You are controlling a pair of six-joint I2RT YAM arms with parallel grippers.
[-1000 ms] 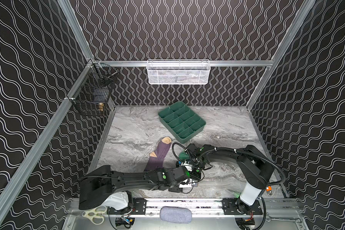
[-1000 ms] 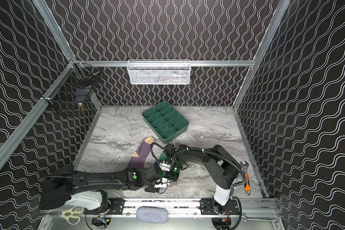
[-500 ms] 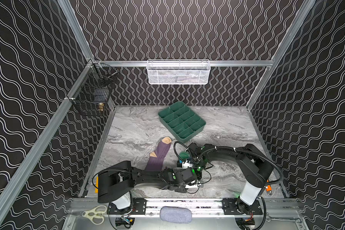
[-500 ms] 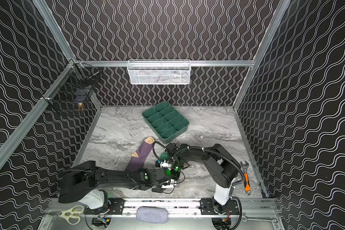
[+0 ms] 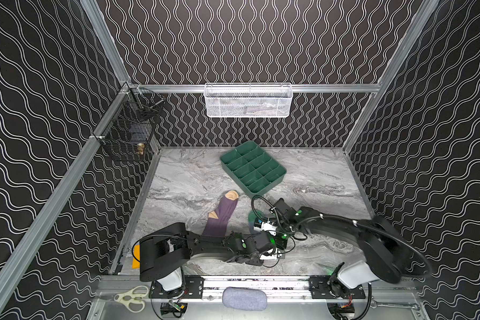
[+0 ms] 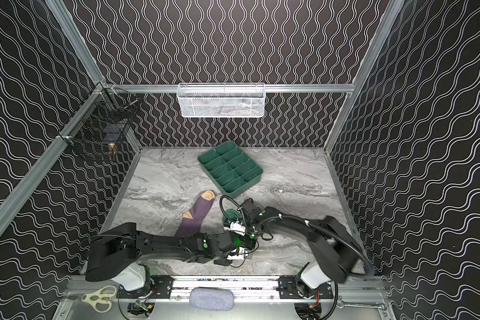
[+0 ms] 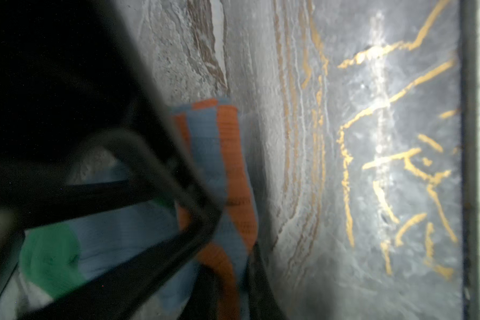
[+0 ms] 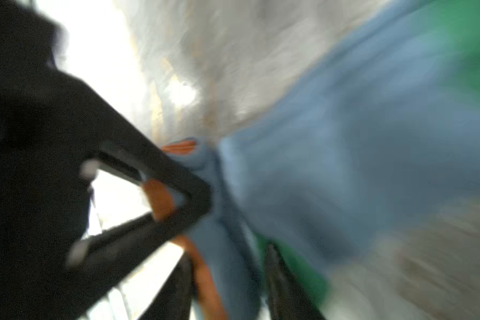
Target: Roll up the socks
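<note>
The left gripper (image 7: 229,257) had its jaws pinched on the orange cuff of the light blue sock (image 7: 205,144), likely anchoring the roll's start on the marble table (image 5: 316,177). The right gripper (image 8: 227,252) crowded the same cuff, but its jaws were opening. The purple sock (image 5: 221,219) lay flat alongside, waiting its turn. No legible writing anywhere.

tray (image 5: 252,166) behind flat sock (image 5: 221,219) | bunched sock (image 5: 250,221) right of it (both on table (image 5: 324,177))
</note>
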